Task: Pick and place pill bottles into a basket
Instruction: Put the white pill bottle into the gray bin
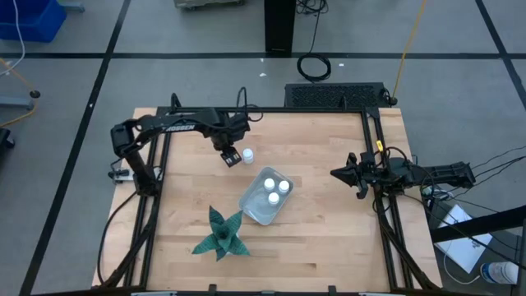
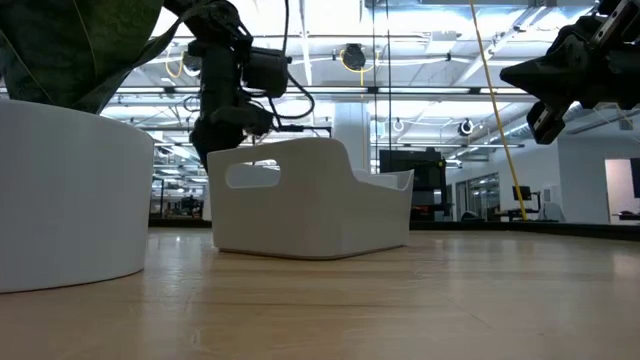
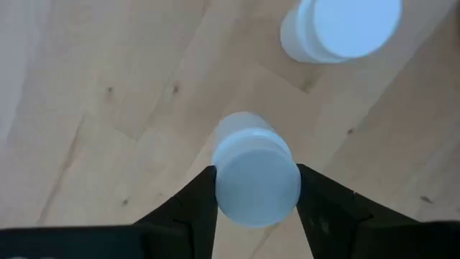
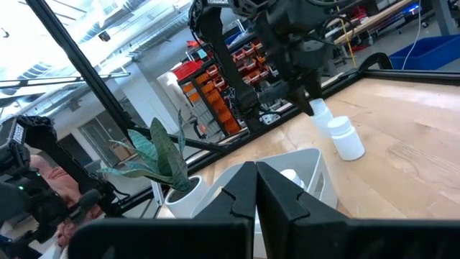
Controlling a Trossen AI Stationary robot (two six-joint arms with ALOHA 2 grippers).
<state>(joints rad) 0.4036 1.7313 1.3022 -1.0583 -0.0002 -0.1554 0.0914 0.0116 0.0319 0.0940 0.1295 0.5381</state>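
The basket (image 1: pixel 256 209) stands mid-table with three white pill bottles (image 1: pixel 274 188) upright inside it. My left gripper (image 1: pixel 230 157) hangs past the basket's far left corner, shut on a fourth pill bottle (image 3: pixel 255 176). A fifth bottle (image 1: pixel 247 154) stands on its base on the table just to the right of that gripper; it also shows in the left wrist view (image 3: pixel 338 29). My right gripper (image 1: pixel 339 173) is shut and empty, held above the table's right part. My left gripper pinches the bottle's white cap (image 3: pixel 223 188) between its two fingers (image 3: pixel 194 205), one on each side. The fingers come from above, pointing down. The bottle is upright below them; whether its base is on the table I cannot tell.
A green spiky plant (image 1: pixel 220 234) in a white pot (image 2: pixel 60 190) stands near the front edge, to the near left of the basket. The wooden table (image 1: pixel 329 238) has bare wood to the right of the basket and in front of it. Black frame rails (image 1: pixel 380 222) run along both sides.
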